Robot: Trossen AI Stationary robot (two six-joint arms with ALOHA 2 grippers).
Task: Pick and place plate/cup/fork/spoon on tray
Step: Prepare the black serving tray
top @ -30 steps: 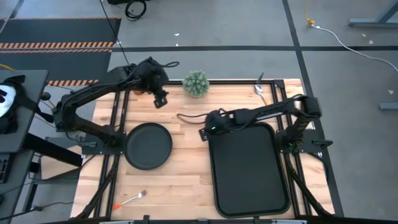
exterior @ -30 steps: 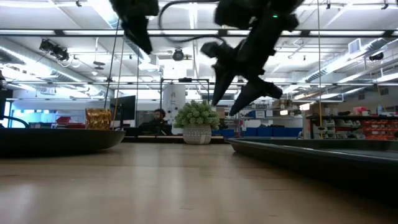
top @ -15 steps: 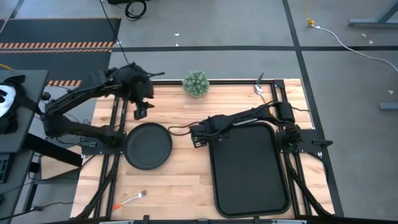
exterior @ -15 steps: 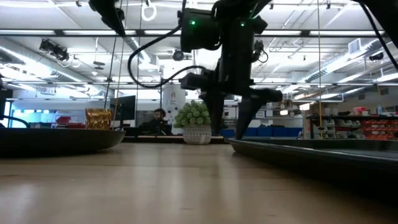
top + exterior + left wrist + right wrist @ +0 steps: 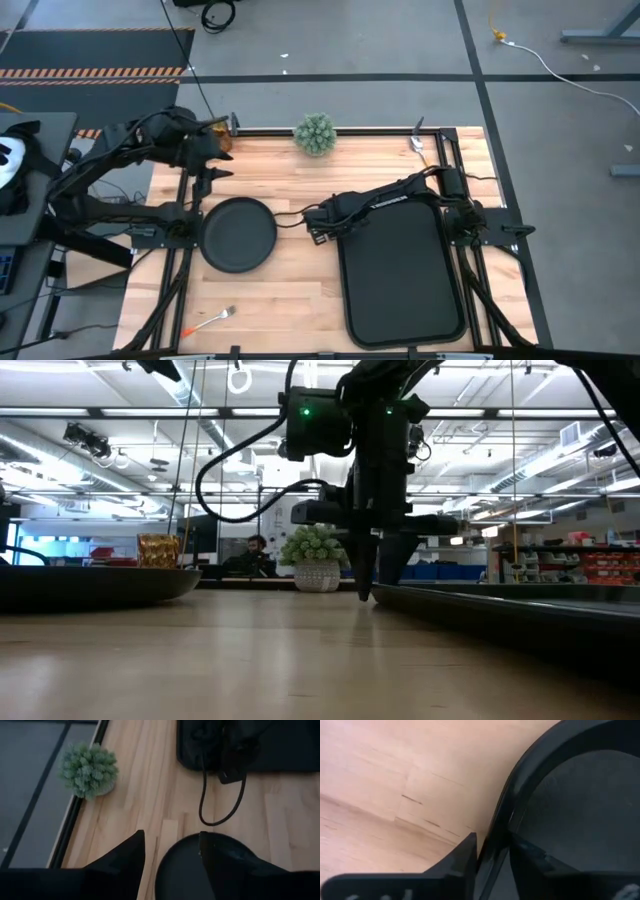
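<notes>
The right wrist view shows what the overhead camera cannot: the right gripper (image 5: 492, 851) straddles the raised rim of the tray (image 5: 580, 795), one finger outside on the wood and one inside, clamped on that rim. From above, this gripper (image 5: 318, 228) sits at the tray's (image 5: 400, 270) corner nearest the plate (image 5: 238, 234), its arm stretched low across the tray's far edge. The table-height view shows its fingers pointing straight down to the tabletop at the tray's (image 5: 520, 605) end, and it alone shows the cup (image 5: 157, 550) plainly, amber, behind the plate's (image 5: 90, 582) rim.

There is one tray, one plate, one cup, one fork (image 5: 208, 321) near the front edge, one green plant (image 5: 315, 133) at the back edge, and two arms.

The left gripper (image 5: 205, 175) hovers over the left frame rail, just beyond the plate; its fingers (image 5: 115, 865) stand apart, holding nothing, over the plate's (image 5: 200, 870) far edge.
</notes>
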